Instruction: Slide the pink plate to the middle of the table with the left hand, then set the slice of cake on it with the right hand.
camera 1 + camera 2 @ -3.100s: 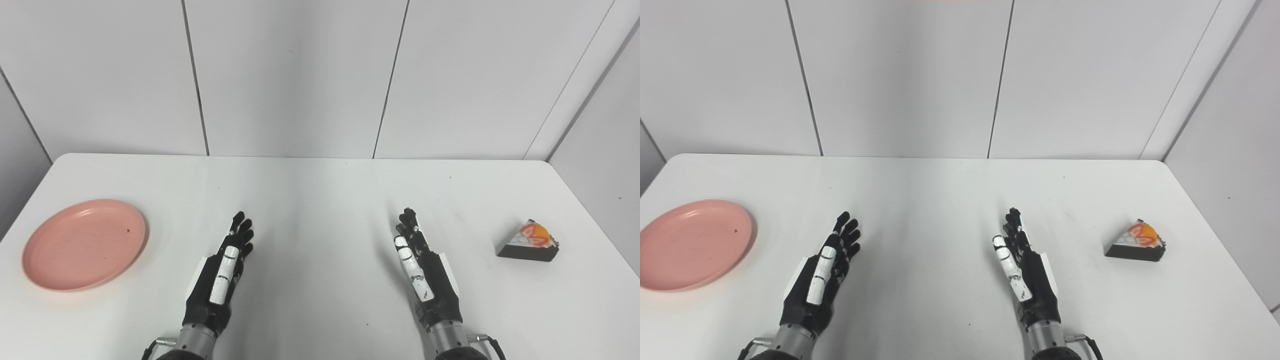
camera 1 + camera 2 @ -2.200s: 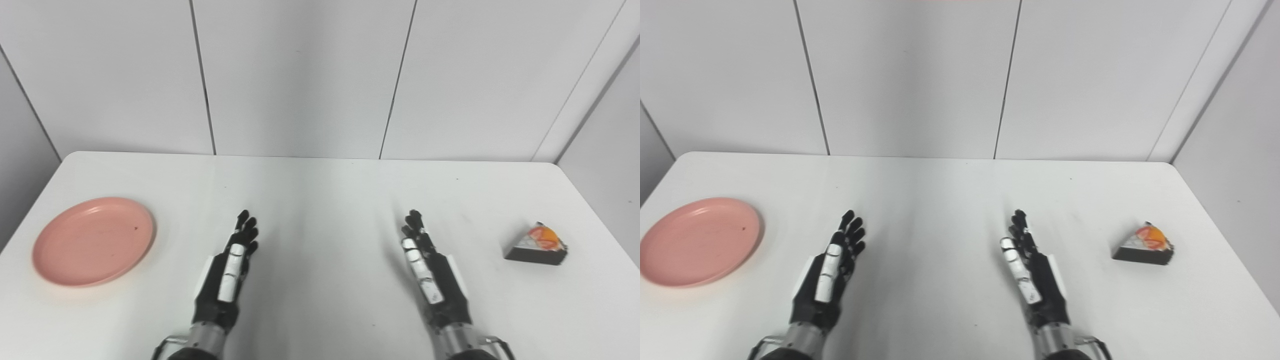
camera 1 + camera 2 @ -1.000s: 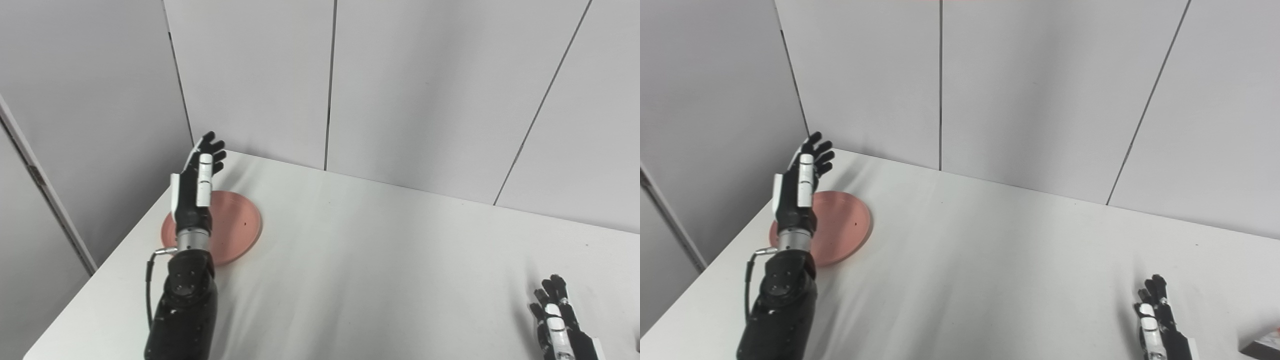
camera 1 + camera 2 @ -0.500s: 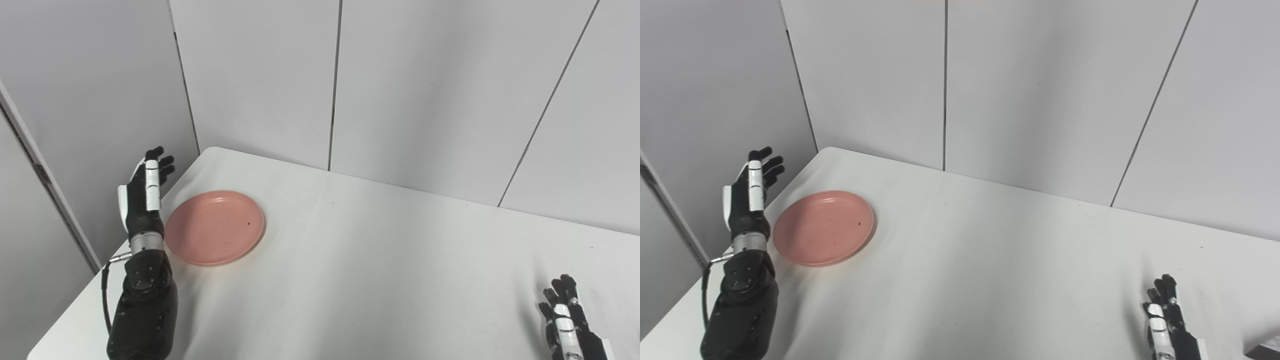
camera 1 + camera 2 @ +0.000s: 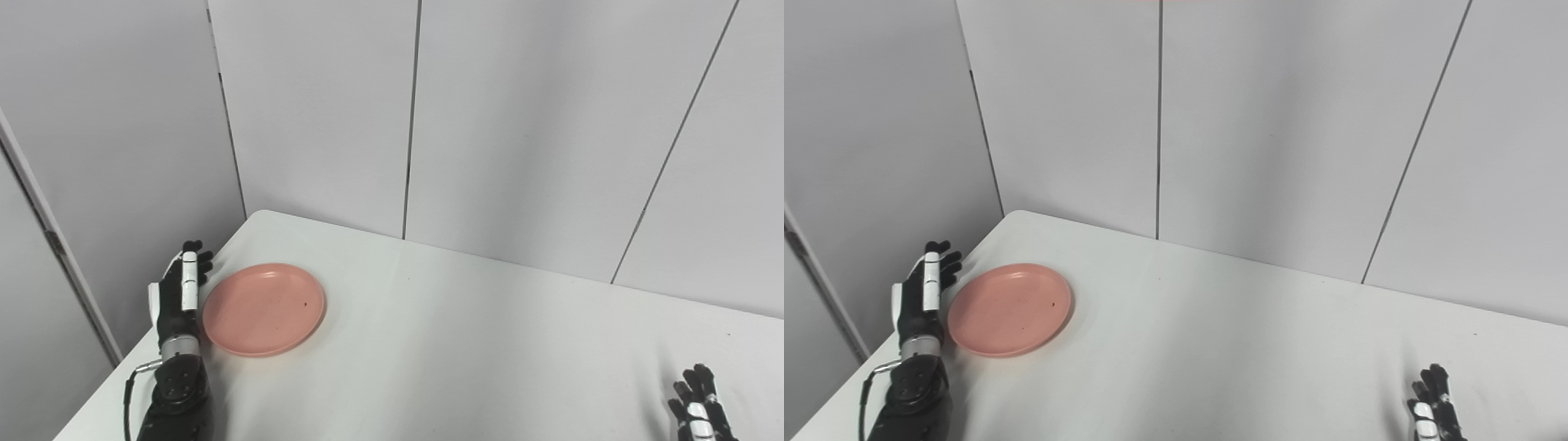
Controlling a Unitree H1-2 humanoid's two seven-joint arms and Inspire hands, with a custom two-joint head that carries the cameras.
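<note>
your left hand (image 5: pixel 177 293) stands flat and empty, fingers straight, just outside the plate (image 5: pixel 263 309) at the table's (image 5: pixel 465 343) far left. the plate lies to its right, so push rightward. right hand (image 5: pixel 698 411) waits flat; cake out of view.

The right robot hand (image 5: pixel 698 407) is cut off below; its grip seems empty.

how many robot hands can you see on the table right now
2. The left hand is at the table's left edge, beside the pink plate. The right hand is at the bottom right, partly cut off by the frame.
</note>
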